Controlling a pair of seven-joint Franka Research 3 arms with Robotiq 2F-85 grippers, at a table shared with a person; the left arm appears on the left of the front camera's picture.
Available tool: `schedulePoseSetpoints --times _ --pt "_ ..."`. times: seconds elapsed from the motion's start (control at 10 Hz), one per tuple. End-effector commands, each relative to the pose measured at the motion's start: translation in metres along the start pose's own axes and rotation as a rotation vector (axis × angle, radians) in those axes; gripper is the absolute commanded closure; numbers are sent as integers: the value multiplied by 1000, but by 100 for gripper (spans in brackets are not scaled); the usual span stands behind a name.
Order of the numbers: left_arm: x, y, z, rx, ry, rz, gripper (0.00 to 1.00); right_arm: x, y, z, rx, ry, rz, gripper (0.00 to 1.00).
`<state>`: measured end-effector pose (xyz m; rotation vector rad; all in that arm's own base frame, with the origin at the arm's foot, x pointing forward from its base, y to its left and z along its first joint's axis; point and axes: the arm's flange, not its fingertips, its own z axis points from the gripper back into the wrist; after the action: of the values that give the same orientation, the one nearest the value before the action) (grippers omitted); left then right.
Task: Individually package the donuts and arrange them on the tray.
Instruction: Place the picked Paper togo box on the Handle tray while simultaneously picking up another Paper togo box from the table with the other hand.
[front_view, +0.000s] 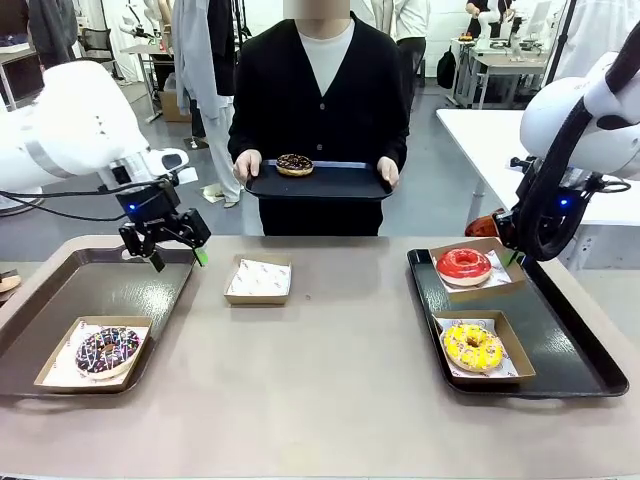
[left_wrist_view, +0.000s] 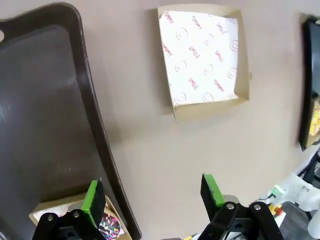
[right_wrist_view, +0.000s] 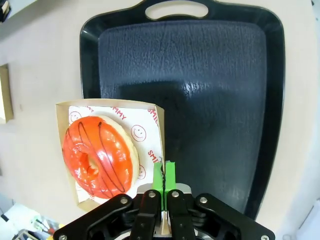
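brown card boxes hold three donuts: nearest, a sprinkled chocolate donut (front_view: 107, 350) on the left tray (front_view: 110, 285) and a yellow donut (front_view: 472, 346) on the right tray (front_view: 570, 345), with the red donut (front_view: 463, 265) just behind. light, soft and likely to smear, each looks best moved by its box rim. the liner paper shows red smileys and the letters "smi" and "mmy". the right tool (right_wrist_view: 164, 172) is pressed together at the red donut's box rim. the left tool (front_view: 178, 255), jaws apart, hangs above the worktop (front_view: 320, 400) near an empty box (front_view: 258, 279). beyond, a person (front_view: 320, 90) holds a black tray (front_view: 340, 182) bearing the fourth donut (front_view: 294, 164).
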<state>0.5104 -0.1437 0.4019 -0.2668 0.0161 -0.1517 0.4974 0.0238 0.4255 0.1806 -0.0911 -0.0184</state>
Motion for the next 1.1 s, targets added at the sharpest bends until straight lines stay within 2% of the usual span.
schedulePoseSetpoints --times 0.0,0.4,0.6,0.9,1.0 --pt "17 -14 -9 63 -16 -6 0 -1 2 5 1 -10 3 99" --pt "36 -46 -53 151 -38 -55 0 -1 2 5 1 -10 3 99" --pt "44 -56 -62 183 -74 -71 0 -1 2 5 1 -10 3 99" --pt "51 -62 -66 180 -120 -84 0 -1 2 5 1 -10 3 99" --pt "45 -58 -63 153 -75 -99 0 -1 2 5 1 -10 3 99"
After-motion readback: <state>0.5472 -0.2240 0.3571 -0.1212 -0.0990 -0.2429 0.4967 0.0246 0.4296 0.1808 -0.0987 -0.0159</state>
